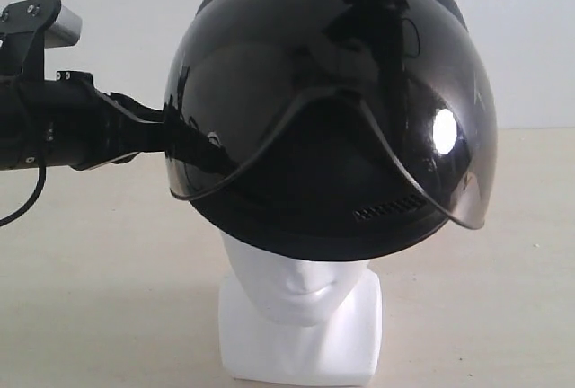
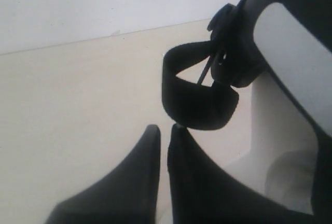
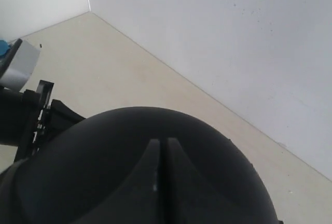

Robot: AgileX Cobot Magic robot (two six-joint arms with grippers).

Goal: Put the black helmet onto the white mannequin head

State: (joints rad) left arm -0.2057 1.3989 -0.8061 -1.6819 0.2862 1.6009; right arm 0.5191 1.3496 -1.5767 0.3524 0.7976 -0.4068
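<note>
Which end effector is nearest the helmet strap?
The left end effector, beside the matte black round helmet's looped strap; the right end effector is over its dome.

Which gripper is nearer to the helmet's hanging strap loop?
Left. The left gripper sits just beside the strap loop; the right gripper is over the top of the black helmet, away from it.

I saw that the visor (image 1: 269, 74) of the helmet (image 1: 305, 226) was smoky plastic, very glossy, with bright reflections on it. The shell of the helmet looked matt black and smooth. Its strap (image 2: 194, 102) seemed to be black woven cloth. The mannequin head (image 1: 301, 294) was white and a little shiny. The table (image 1: 90, 298) was pale, matt and even.
</note>
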